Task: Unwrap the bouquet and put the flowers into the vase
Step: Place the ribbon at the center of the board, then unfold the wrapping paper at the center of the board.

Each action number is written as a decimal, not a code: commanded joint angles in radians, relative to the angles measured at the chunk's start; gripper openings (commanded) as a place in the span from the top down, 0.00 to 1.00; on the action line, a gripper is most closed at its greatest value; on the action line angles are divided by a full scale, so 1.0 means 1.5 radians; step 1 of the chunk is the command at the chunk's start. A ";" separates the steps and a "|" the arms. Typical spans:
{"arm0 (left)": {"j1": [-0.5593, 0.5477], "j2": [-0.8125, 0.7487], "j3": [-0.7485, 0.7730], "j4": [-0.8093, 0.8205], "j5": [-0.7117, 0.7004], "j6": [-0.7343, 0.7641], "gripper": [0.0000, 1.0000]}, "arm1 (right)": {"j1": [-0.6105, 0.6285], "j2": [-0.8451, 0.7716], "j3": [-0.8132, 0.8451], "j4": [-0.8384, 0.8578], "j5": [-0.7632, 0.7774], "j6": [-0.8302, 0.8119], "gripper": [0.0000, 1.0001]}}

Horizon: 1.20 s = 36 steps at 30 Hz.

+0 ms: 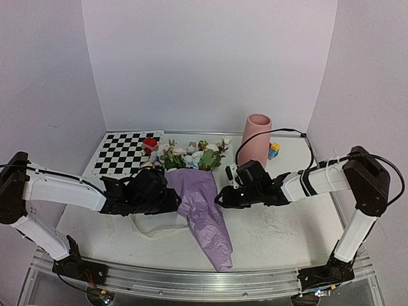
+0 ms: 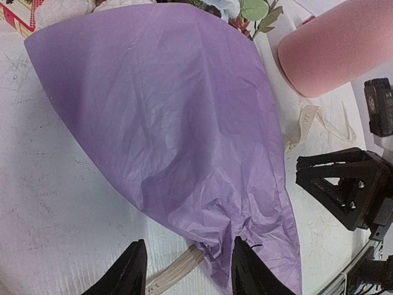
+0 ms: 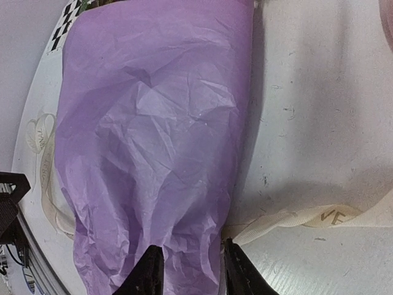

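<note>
Top view: bouquet of artificial flowers in a crinkled purple paper cone (image 1: 205,210) lying flat, blooms toward the tall matte pink vase (image 1: 255,137). Not yet unwrapped, so unwrapping is the step in hand.

Left wrist: left gripper (image 2: 187,273) about half open at the cone's left edge, flat cream ribbon (image 2: 166,279) between the fingers.

Right wrist: right gripper (image 3: 191,273) narrow around a paper fold; cannot tell if pinched.

Next, probably: pinch both sides, pull the paper apart gently.

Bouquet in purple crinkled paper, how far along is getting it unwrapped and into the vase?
Done: the cream ribbon lies slack on the white table, apparently untied. In hand: the left gripper and right gripper straddle opposite edges of the purple crinkled paper cone; grip unclear. To do: the artificial flowers sit wrapped, and the tall matte pink vase stands without stems.
</note>
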 commanded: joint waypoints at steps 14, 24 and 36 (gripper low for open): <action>0.089 -0.004 -0.070 0.136 0.108 -0.030 0.56 | 0.000 0.080 0.072 -0.028 -0.001 -0.008 0.73; 0.103 0.039 -0.077 0.174 0.129 -0.028 0.63 | 0.000 0.039 0.057 -0.028 0.022 -0.002 1.00; 0.104 0.126 -0.021 0.179 0.155 0.005 0.77 | 0.000 -0.025 0.026 -0.034 0.037 -0.023 1.00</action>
